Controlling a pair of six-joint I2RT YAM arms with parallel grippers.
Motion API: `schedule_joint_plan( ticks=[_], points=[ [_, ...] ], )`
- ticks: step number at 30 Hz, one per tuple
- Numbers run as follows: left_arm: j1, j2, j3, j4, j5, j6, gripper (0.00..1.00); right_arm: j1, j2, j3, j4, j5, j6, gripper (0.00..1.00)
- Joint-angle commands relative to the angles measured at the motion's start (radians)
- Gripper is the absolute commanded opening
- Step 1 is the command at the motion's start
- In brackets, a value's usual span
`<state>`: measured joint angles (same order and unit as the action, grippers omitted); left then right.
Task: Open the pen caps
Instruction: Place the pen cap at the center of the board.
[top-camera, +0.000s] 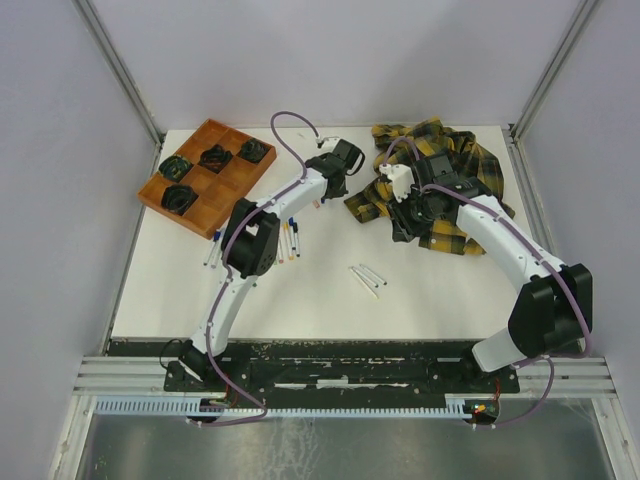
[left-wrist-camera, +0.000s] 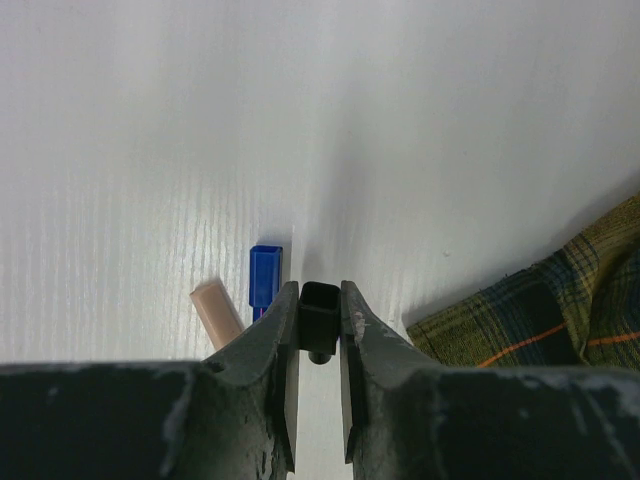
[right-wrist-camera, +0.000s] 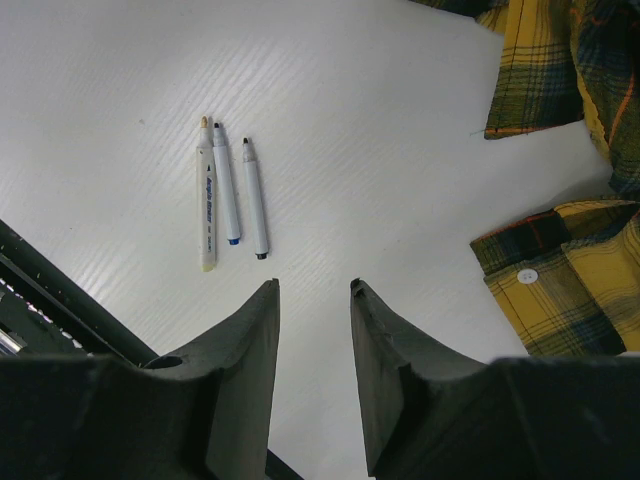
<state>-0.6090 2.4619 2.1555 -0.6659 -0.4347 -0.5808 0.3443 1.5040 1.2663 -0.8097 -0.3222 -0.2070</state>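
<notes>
Black pen cap (left-wrist-camera: 320, 315) tight inside the left pincer (left-wrist-camera: 320, 290); the right pincer (right-wrist-camera: 312, 285) ajar and empty.

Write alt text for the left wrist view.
The left gripper pinches a small black pen cap between its fingertips over the white table. A blue cap and a peach cap lie beside it; a plaid shirt shows at right.

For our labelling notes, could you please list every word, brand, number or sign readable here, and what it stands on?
Nothing is legible.
Long white plastic marker barrel with a yellow tip: dark print along its side, too small and blurred to read.
No other text shows.
</notes>
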Motion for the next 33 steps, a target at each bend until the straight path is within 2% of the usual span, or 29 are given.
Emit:
schedule_joint_plan(
  ticks=[1,10,12,29,31,33],
  points=[
    [-0.001,0.017,0.072,-0.012,-0.023,0.044,0.07,-0.006,-0.031,0.020,0.015,-0.020,-0.003,0.42],
    [0.000,0.041,0.075,-0.012,-0.019,0.050,0.14,-0.005,-0.031,0.017,0.019,-0.028,-0.002,0.42],
    [0.000,0.042,0.076,-0.012,-0.020,0.050,0.19,-0.004,-0.032,0.016,0.019,-0.029,-0.002,0.42],
    [0.001,0.028,0.084,-0.012,-0.003,0.053,0.27,-0.005,-0.034,0.015,0.020,-0.038,-0.002,0.43],
    [0.002,0.024,0.083,-0.012,-0.002,0.053,0.33,-0.005,-0.034,0.016,0.020,-0.038,-0.001,0.43],
    [0.003,0.022,0.086,-0.012,-0.001,0.054,0.33,-0.005,-0.034,0.016,0.021,-0.040,-0.002,0.43]
  ],
)
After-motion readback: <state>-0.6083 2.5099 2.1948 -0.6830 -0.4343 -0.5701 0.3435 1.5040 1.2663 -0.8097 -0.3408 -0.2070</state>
